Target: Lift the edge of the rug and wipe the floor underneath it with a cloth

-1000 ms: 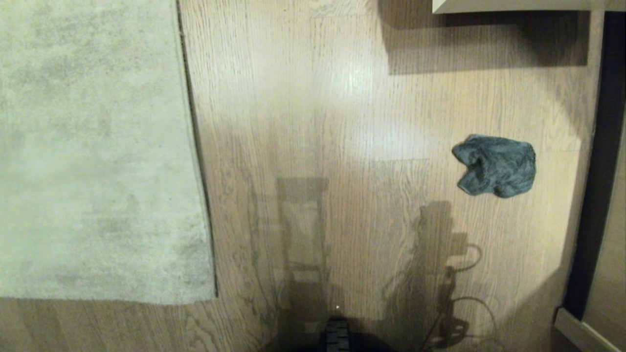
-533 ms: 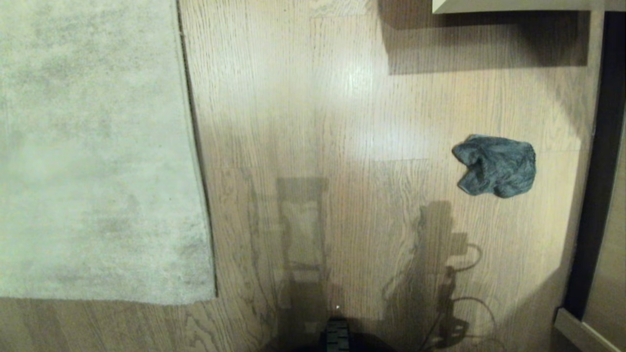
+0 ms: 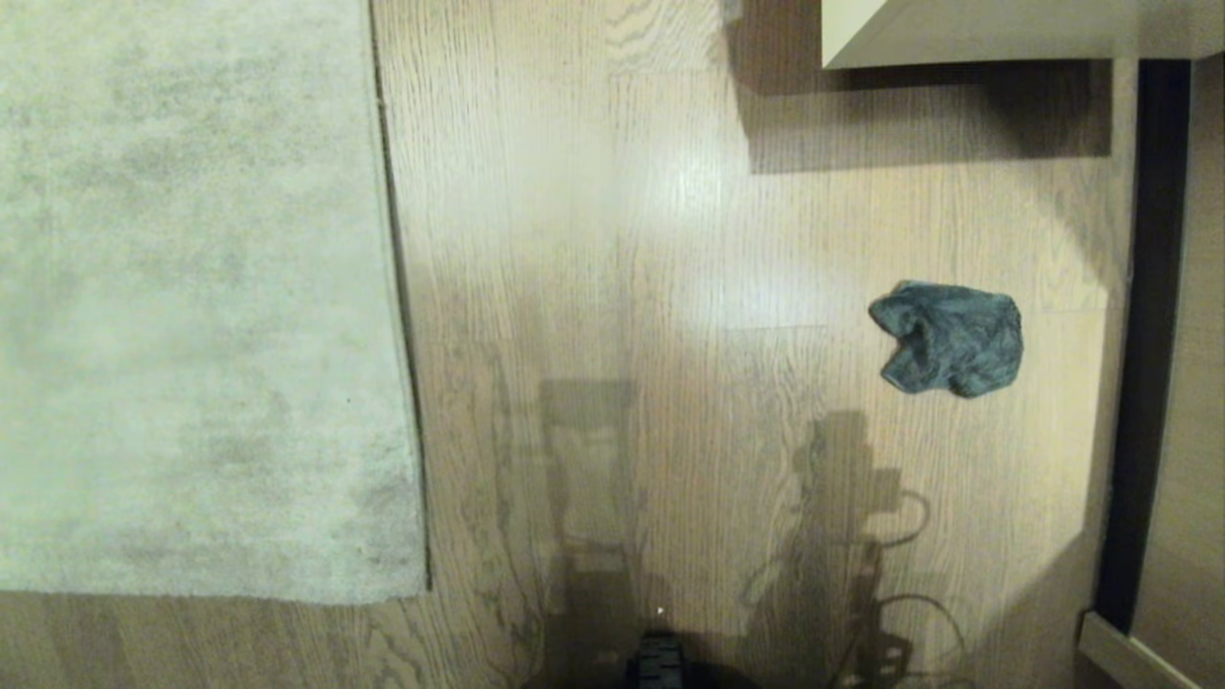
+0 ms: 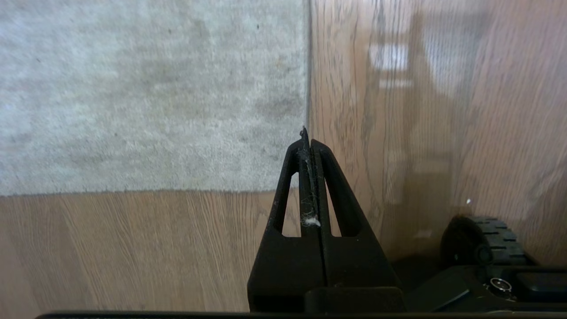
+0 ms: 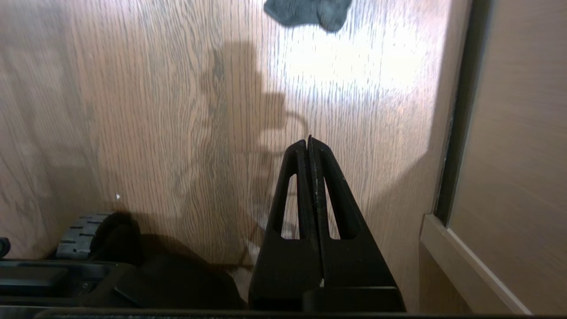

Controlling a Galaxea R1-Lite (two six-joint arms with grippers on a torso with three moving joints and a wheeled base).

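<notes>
The pale grey-beige rug [image 3: 191, 297] lies flat on the left, its near right corner [image 3: 421, 593] resting on the wood-grain floor [image 3: 622, 239]. The dark grey-teal cloth [image 3: 947, 337] sits crumpled on the floor at the right, well apart from the rug. Neither arm shows in the head view. My left gripper [image 4: 308, 135] hangs shut and empty above the rug's [image 4: 146, 93] corner, with lint on its pads. My right gripper [image 5: 308, 142] is shut and empty over bare floor [image 5: 155, 110], and the cloth [image 5: 308, 11] lies far ahead of it.
A pale cabinet or shelf edge [image 3: 957, 33] juts in at the far right. A dark gap and wall trim [image 3: 1139, 335] run down the right side, with a skirting corner [image 5: 465, 261] close to the right gripper. The base's wheels [image 4: 483, 241] [image 5: 82, 235] show near the floor.
The whole head view has shifted: the camera has tilted, so the rug, the cloth and the cabinet edge sit slightly lower in the picture. Nothing on the floor moved; both grippers stay shut.
</notes>
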